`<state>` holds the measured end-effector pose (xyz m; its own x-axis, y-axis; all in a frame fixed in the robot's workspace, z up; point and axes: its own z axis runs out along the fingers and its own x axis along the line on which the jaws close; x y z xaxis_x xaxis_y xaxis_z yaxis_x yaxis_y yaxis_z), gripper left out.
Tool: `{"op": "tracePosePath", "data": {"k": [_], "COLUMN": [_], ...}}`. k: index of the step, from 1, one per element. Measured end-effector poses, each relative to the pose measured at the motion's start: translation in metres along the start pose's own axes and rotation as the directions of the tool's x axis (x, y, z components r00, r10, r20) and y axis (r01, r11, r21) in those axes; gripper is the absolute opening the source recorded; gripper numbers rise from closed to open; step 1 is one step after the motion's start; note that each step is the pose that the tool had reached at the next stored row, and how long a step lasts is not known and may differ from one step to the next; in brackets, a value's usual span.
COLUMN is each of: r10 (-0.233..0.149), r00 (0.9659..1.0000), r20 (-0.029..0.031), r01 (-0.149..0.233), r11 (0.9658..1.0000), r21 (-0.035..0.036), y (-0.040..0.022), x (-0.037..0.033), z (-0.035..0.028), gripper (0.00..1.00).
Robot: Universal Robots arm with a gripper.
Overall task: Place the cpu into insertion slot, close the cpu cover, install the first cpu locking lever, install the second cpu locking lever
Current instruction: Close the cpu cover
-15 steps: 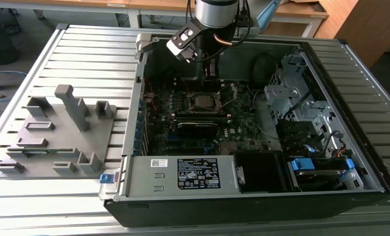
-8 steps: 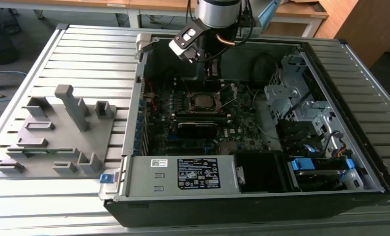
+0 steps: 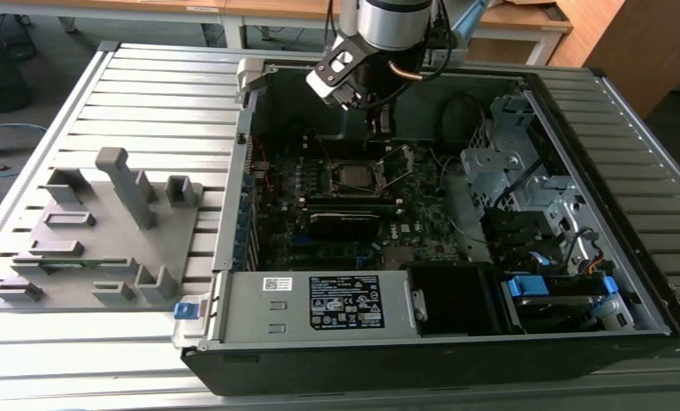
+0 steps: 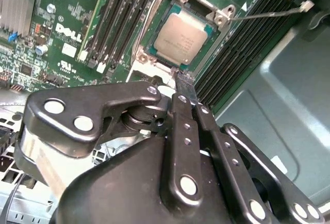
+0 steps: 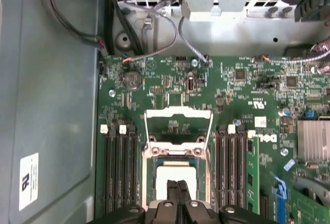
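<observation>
1. State: my gripper (image 4: 184, 82) hangs low over the mobo. Its fingers are pressed together w/ nothing between them, and the tips sit just beside one edge of the insertion slot (image 4: 146, 55).
2. The cpu (image 4: 181, 38) lies flat in the slot, grey top up, and looks square to the rim. I judge the placing step done.
3. The cpu cover (image 5: 178, 111) stands open, swung back off the slot in the first wrist view. One locking lever (image 4: 268, 13) is swung out too, a thin wire reaching past the socket corner.
4. Risk: the tips are v. close to the chip. A small drift down or sideways could scrape its top or nudge it off its seat, prob. bending pins below. The cause would be hard, narrow metal tips w/ no give.
5. Risk: the cover is mostly window. If narrow closed tips push on it, they could slip off the thin frame, go through the opening and hit the cpu.
6. Risk: the lever looks thin and springy. If it slips off my tips under load, it could snap across into the memory slots (image 4: 118, 17).
7. Risk: my own linkage hides the cover's hinge edge in the second wrist view, so misjudging contact there is easy.
</observation>
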<state>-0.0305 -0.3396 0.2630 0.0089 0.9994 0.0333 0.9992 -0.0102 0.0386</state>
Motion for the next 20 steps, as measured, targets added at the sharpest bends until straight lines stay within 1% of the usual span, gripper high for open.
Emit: {"op": "tracePosePath", "data": {"k": [10,16,20], "r10": [0.006,0.008,0.008], "r00": [1.0,1.0,1.0], "r20": [0.0005,0.0004,0.0005], "r01": [-0.006,-0.008,-0.008], "r11": [1.0,1.0,1.0], "r21": [0.0005,0.0004,0.0004], "y": [0.0205,0.0357,0.0447], "x": [0.0001,0.0002,0.0003], "z": [0.0027,0.0041,0.0048], "gripper": [0.11,0.11,0.11]}}
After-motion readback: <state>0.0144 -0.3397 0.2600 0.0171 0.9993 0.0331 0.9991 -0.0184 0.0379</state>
